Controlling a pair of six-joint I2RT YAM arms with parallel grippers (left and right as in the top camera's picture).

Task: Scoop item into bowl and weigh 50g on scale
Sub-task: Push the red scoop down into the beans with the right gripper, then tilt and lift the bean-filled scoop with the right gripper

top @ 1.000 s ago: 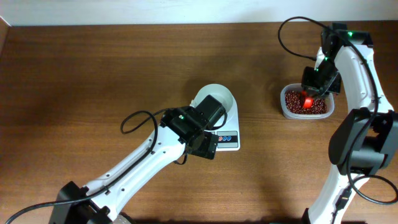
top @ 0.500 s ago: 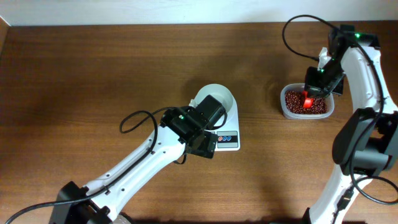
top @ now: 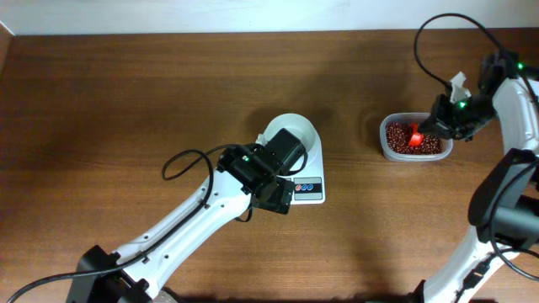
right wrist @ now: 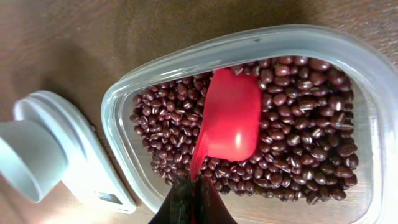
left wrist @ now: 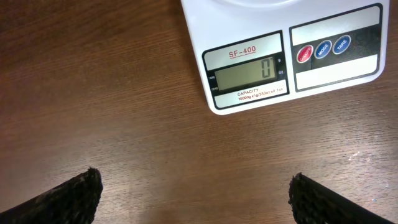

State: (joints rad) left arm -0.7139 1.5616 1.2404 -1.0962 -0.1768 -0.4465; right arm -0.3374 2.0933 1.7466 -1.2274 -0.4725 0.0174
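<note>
The dark red-brown beans (top: 402, 140) fill a clear tub (top: 412, 154) at the right. My right gripper (top: 431, 128) is shut on the handle of an orange-red scoop (right wrist: 229, 118), whose back lies on the beans (right wrist: 305, 155) in the tub (right wrist: 348, 46). The white bowl (top: 290, 128) stands on the white scale (top: 310, 187) at the middle; both also show at the left edge of the right wrist view, the bowl (right wrist: 28, 158) on the scale (right wrist: 81, 155). My left gripper (left wrist: 196, 196) is open over bare table just in front of the scale (left wrist: 286, 62), whose display reads 0.
The wooden table (top: 126, 101) stretches wide at left and back. My left arm (top: 194, 219) crosses the front left, and its black wrist hides part of the bowl and scale. A black cable (top: 438, 50) loops above the tub.
My right arm has swung right, and its gripper now reaches the tub from the right side with the scoop lying flatter on the beans. The left arm has not moved.
</note>
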